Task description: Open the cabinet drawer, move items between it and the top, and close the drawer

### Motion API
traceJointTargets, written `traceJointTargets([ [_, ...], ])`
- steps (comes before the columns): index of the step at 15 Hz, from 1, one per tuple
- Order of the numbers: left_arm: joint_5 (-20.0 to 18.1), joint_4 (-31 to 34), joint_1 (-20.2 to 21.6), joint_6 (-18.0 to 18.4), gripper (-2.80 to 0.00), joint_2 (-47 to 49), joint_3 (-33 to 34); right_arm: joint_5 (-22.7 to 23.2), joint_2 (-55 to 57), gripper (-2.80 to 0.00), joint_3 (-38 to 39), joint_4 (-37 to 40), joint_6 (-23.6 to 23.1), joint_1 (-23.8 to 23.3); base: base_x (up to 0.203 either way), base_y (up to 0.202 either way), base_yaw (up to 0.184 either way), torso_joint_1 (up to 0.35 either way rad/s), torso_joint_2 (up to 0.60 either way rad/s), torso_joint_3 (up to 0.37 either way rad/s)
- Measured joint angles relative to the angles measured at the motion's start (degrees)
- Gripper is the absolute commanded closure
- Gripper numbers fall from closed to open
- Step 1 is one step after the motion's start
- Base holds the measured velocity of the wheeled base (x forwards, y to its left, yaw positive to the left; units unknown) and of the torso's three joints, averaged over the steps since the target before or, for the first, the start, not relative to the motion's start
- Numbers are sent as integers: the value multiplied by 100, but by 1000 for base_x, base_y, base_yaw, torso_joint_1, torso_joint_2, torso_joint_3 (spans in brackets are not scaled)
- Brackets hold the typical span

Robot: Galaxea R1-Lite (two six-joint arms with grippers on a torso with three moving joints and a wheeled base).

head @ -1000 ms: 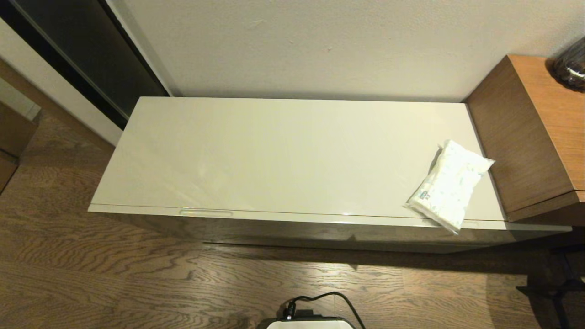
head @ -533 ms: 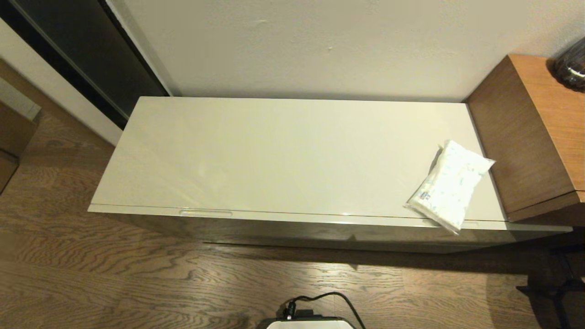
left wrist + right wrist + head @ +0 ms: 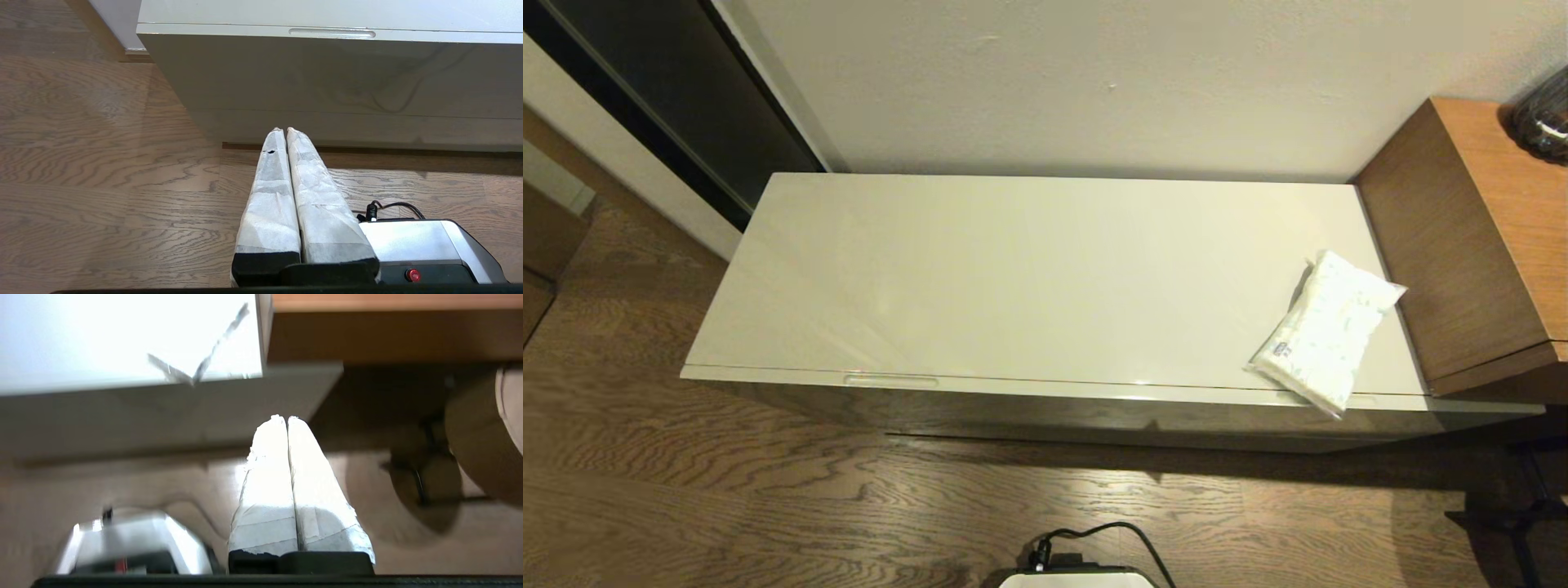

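waiting low in front of the shut drawer [image 3: 1094, 394], the left gripper [image 3: 284, 130] and right gripper [image 3: 283, 417] are both pressed together and hold nothing, the tissue pack [image 3: 1327, 331] lies on the top [image 3: 1013, 269] near its right end, and next a gripper must hook the recess [image 3: 890, 380] to pull.

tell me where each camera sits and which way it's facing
Head view: high on the robot, looking forward and down at the top, tissue pack and floor; only the robot's base shows.
Left wrist view: low behind the shut left gripper, facing the drawer front over the floor; base beside it.
Right wrist view: behind the shut right gripper, facing the cabinet's right end and the wooden unit.
Shared: the head and left wrist views both show the drawer's recess.
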Motion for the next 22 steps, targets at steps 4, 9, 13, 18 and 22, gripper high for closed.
traceJointTargets([
  [4, 2, 0, -6, 3, 0, 0, 0, 11, -75, 0, 863, -1379, 19, 4, 0, 0, 0, 0, 0, 0],
  [9, 5, 2, -5, 1, 0, 0, 0, 230, -88, 0, 2513, -3468, -123, 2, 0, 0, 0, 0, 0, 0],
  [13, 5, 1, -5, -2, 0, 0, 0, 768, -88, 0, 4170, -5573, -453, 2, 0, 0, 0, 0, 0, 0],
  [18, 5, 2, -5, -1, 0, 0, 0, 900, -88, 0, 4424, -5478, -591, 0, 0, 0, 0, 0, 0, 0],
  [22, 5, 2, -5, -1, 0, 0, 0, 962, -87, 0, 4432, -4948, -529, 4, 0, 0, 0, 0, 0, 0],
])
